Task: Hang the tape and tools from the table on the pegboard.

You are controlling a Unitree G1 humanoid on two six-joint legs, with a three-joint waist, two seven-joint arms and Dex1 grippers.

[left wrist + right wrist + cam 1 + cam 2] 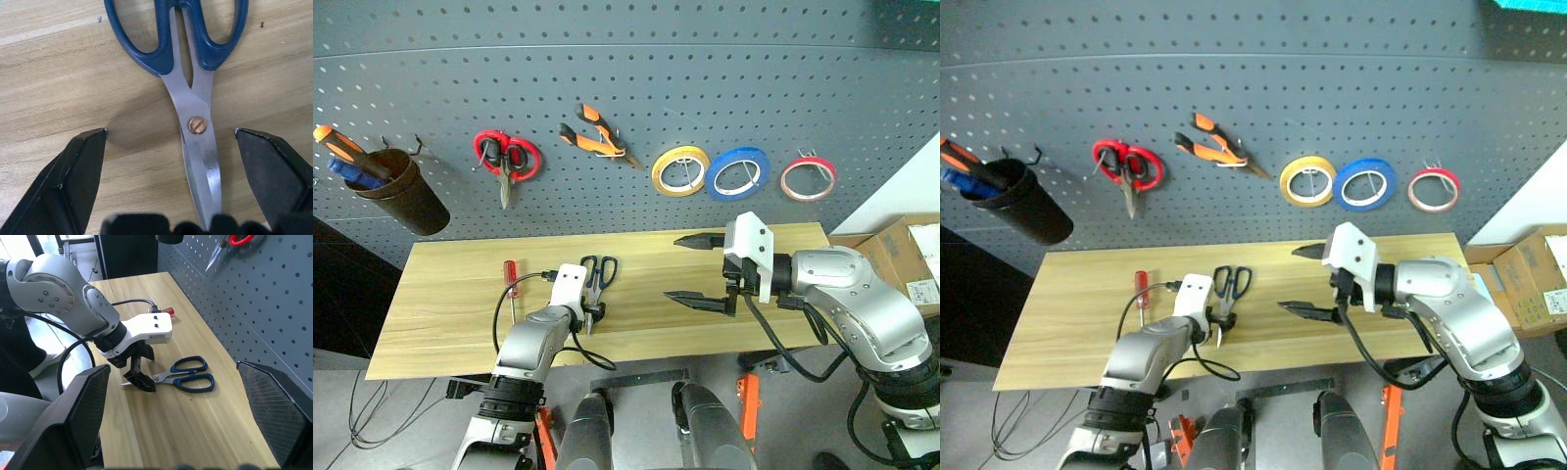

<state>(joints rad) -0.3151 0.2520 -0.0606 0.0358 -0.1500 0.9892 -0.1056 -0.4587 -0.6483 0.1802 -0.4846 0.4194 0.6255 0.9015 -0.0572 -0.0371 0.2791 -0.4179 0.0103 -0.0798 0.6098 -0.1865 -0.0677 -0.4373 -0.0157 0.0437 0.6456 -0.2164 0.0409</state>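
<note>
Left hand [161, 161]: spread wide, nothing held. We see it low over the worktop [460, 323] with one finger [73, 181] on either side of the scissors [195, 93], so the blades run right up the gap between them.

Scissors, how they lie: flat on the wood, dark blue handles pointing away from us toward the pegboard [626, 88], blade tips pointing back under the wrist. Long axis lines up with the way our left hand points, tilted just a little. The brass pivot screw sits nearer one finger than the other, so we're a bit off-centre.

Which arm is nearer: left, easily. Our right hand [703, 270] hangs well off to the side above the worktop, fingers wide too and empty, pointing across toward the left arm.

What the next move turns on: we reckon a squeeze would catch the blades just below the pivot, across their narrow width. Thin flat steel on wood, so it could slip or twist.

Screwdriver [510, 275]: red handle, lying on the worktop just to the outside of the left arm, not touched yet.

Already up on the pegboard: red tape [808, 179] and the orange-handled pliers [595, 134].
</note>
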